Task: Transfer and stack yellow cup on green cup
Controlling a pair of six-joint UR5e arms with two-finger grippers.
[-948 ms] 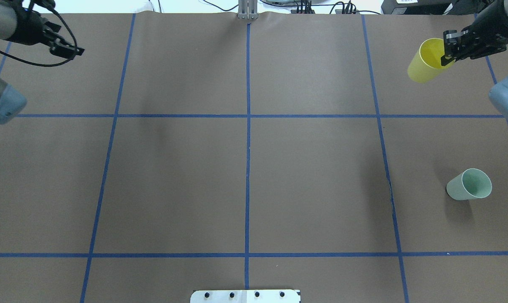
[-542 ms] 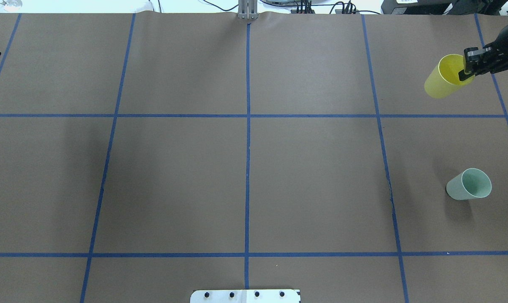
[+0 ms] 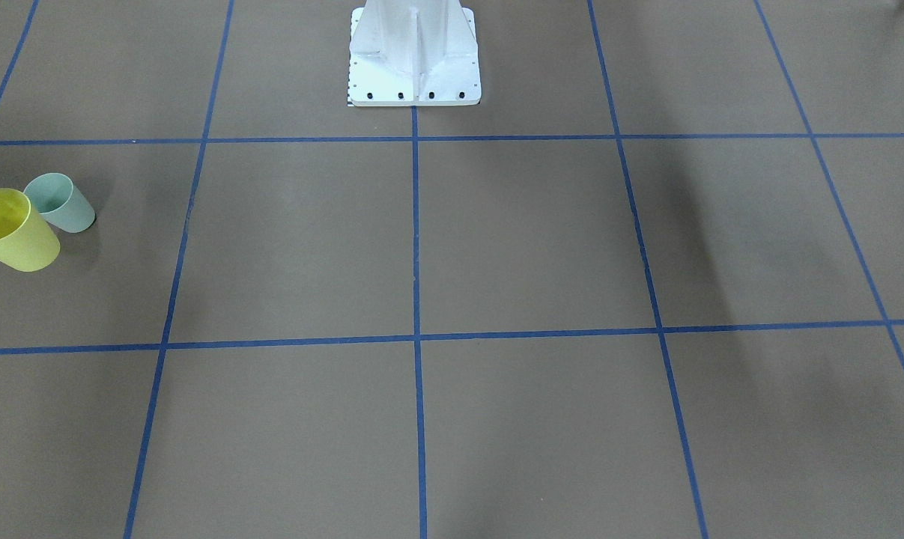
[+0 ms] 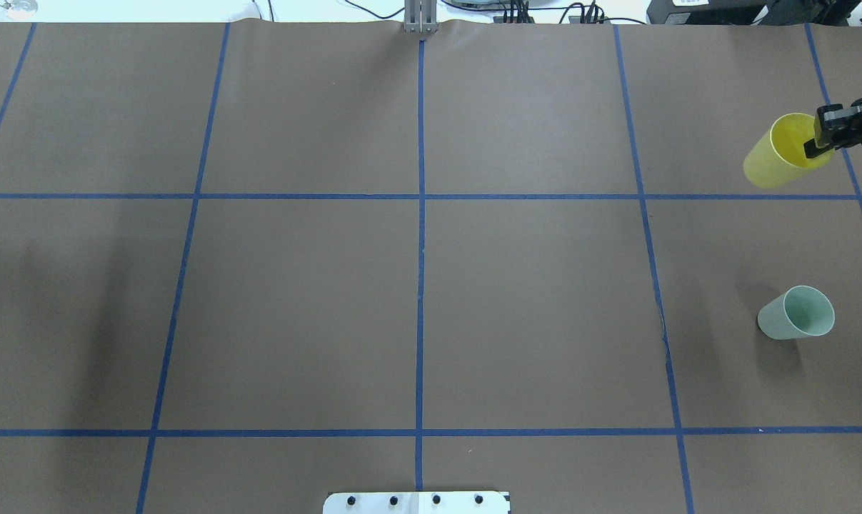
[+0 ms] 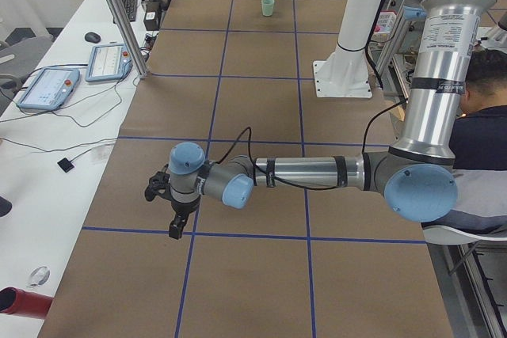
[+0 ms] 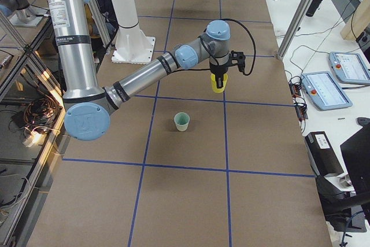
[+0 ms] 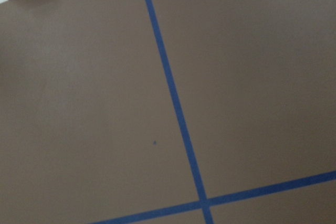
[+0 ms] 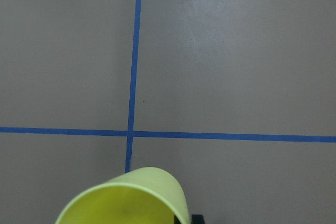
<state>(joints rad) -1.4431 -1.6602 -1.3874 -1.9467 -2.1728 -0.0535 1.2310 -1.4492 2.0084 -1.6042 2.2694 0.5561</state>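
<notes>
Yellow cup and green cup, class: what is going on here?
The right gripper pinches the rim of the small bright yellow plastic cup, one finger inside it, and seems to hold it clear of the brown paper-covered table. The small pale green plastic cup stands upright nearer the robot, apart from it, so nothing is stacked yet. The left gripper hangs at the table's other end, away from both cups.

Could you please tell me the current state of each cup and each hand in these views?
yellow cup: held by its rim, mouth up, lifted off the table, not stacked yet.
green cup: standing upright on the table, empty, apart from the yellow cup.
right hand: shut on the yellow cup's rim, one finger inside.
left hand: over bare table, nothing seen in it; open or shut cannot be told.
</notes>
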